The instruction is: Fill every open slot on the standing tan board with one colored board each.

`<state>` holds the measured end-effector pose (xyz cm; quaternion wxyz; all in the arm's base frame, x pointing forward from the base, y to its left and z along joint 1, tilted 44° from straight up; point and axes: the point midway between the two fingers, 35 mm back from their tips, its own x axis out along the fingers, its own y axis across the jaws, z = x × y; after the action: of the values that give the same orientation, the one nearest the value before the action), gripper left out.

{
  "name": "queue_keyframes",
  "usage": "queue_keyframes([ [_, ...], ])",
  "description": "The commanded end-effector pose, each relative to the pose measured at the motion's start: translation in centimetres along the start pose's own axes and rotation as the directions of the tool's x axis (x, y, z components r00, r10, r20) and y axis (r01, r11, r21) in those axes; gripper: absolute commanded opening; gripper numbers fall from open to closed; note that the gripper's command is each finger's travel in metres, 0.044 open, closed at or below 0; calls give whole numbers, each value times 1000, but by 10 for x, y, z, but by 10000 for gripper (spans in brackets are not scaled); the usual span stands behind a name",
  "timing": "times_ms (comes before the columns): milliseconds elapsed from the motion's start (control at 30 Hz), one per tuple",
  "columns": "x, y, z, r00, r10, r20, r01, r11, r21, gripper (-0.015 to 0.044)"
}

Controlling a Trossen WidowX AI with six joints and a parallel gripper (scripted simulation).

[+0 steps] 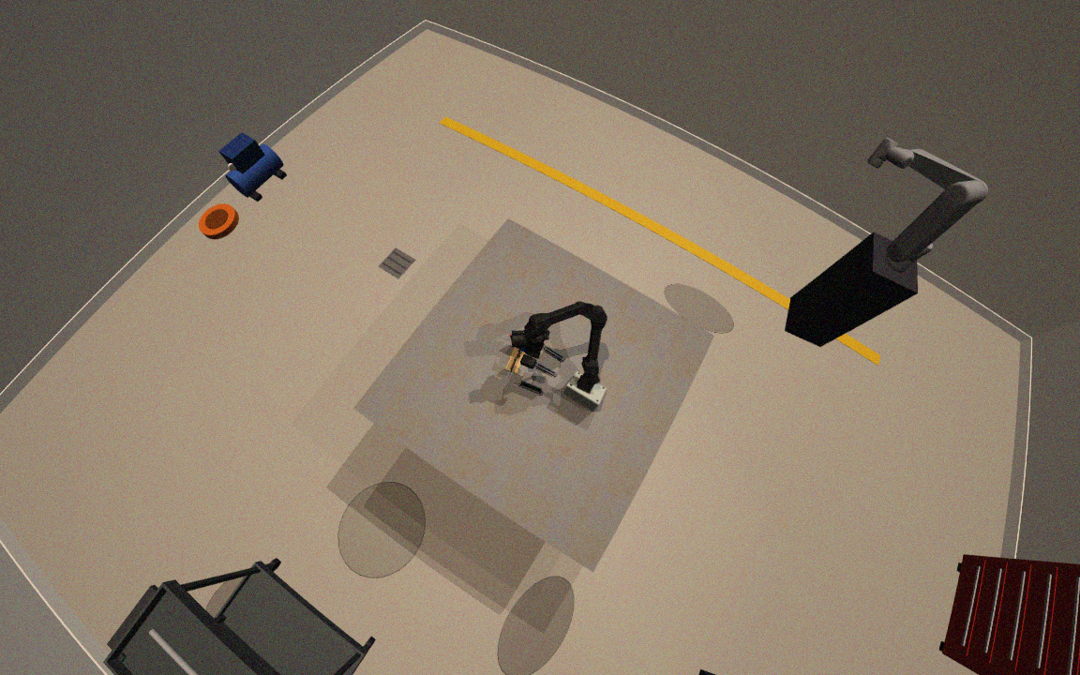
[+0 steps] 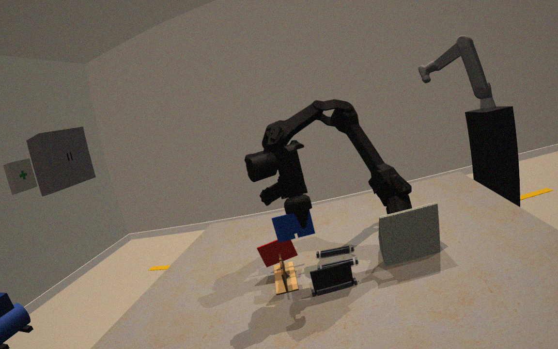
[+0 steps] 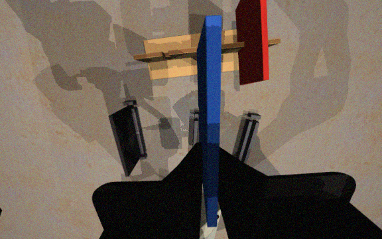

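Carrying blue to the tan board
The tool [image 2: 302, 224] [image 3: 203, 147] is gripping the blue board [image 2: 287, 228] [image 3: 213, 73] upright, notch down, keeping it crosswise for slotting over the tan board [image 2: 283, 273] [image 3: 181, 52]. Red [image 2: 275, 252] [image 3: 254, 43] is already standing across the tan board; black [image 2: 332, 277] [image 3: 125, 139] is waiting in its holder [image 2: 337, 287] [image 3: 140, 133], probably for the remaining slot.

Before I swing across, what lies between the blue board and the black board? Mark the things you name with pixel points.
In the wrist view, an unfilled holder [image 3: 193, 131] shows between the blue board [image 2: 283, 226] [image 3: 213, 99] and the black board [image 2: 331, 277] [image 3: 123, 143].
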<state>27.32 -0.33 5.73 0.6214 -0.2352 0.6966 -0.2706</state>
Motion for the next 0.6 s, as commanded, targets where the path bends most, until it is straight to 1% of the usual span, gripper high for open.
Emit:
queue_keyframes([
  [0, 2, -2, 11, 1000, -5, -1, 5, 1000, -13, 0],
  [567, 9, -11, 54, 1000, -11, -1, 11, 998, -55, 0],
])
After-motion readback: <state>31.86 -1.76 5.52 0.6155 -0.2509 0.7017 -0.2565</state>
